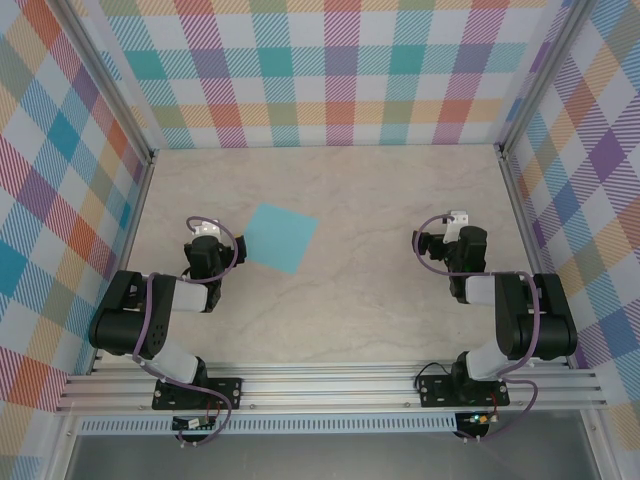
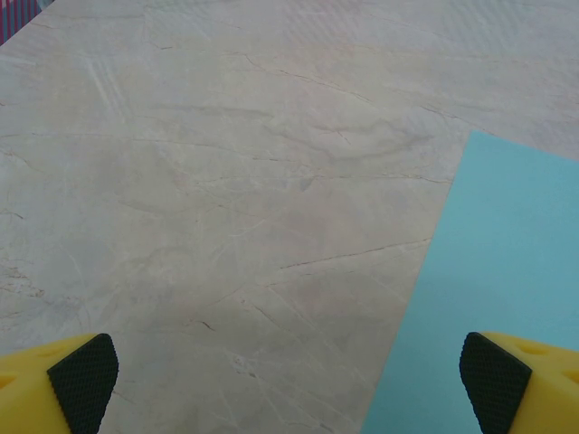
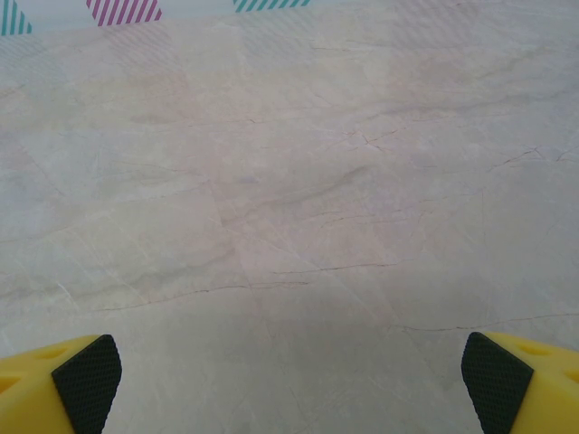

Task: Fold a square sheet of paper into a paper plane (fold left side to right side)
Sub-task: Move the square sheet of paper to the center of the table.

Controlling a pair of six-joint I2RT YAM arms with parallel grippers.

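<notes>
**Sheet [image 1: 284,238] laid flat beside the left gripper [image 1: 215,246]; both grippers unclenched**

In the top external view, the sheet is seen lying open and flat on the pale, marbled table [image 1: 360,300], turned slightly askew, so that its edges are slanted against those of the table. Its plain turquoise-blue face is shown as a single square. The left gripper is held just to the left of the sheet, its inner side close to the sheet's left edge; whether that edge is touched cannot be told. The right gripper [image 1: 450,242] is held well apart from the sheet, to its right. Beyond the sheet, the far side of the table is bordered by a checked cloth [image 1: 330,70].

In the left wrist view, the two fingers are seen spread wide, so the left gripper is released, with nothing grasped. The sheet is seen at the right of the view, cut off by the frame, with one corner and a long, slanting edge shown. Part of the sheet is overlapped by the finger at the right; the height of that finger over it cannot be told.

In the right wrist view, the fingers are likewise parted widely, and the right gripper is released and unladen. Bare, veined table is shown between and beyond them, away from the sheet.
</notes>
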